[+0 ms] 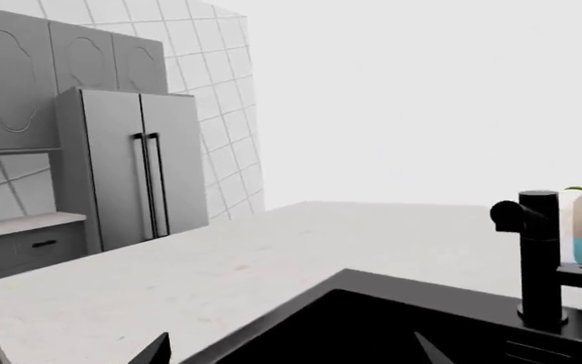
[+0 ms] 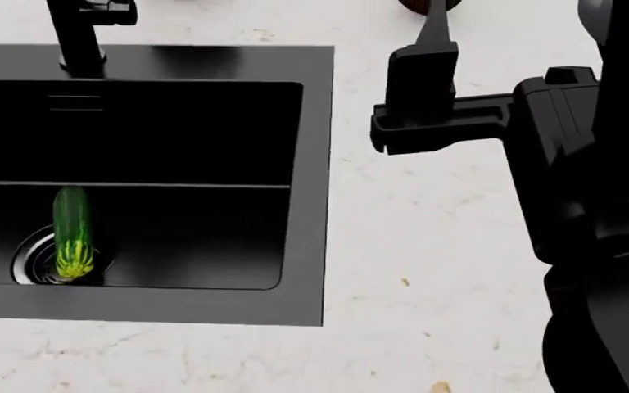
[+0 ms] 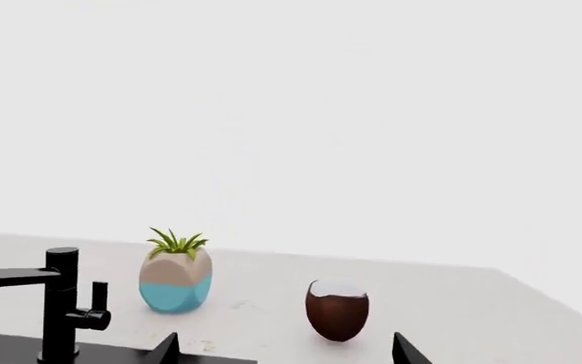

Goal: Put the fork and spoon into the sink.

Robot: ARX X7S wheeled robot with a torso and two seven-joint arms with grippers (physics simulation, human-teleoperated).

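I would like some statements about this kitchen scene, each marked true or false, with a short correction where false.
1. A cucumber lies in the sink, one end at the drain. True.
2. The fork rests in the basin. False: no fork or spoon shows in any view.
3. The faucet is white. False: it is black.
4. A potted plant and a half coconut stand apart on the counter. True.
5. The right gripper hangs over the counter, beside the sink. True.

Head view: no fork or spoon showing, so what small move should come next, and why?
Probably tilt the head to search the counter. The sink holds only a cucumber, and neither wrist view shows cutlery, so nothing can be grasped yet.
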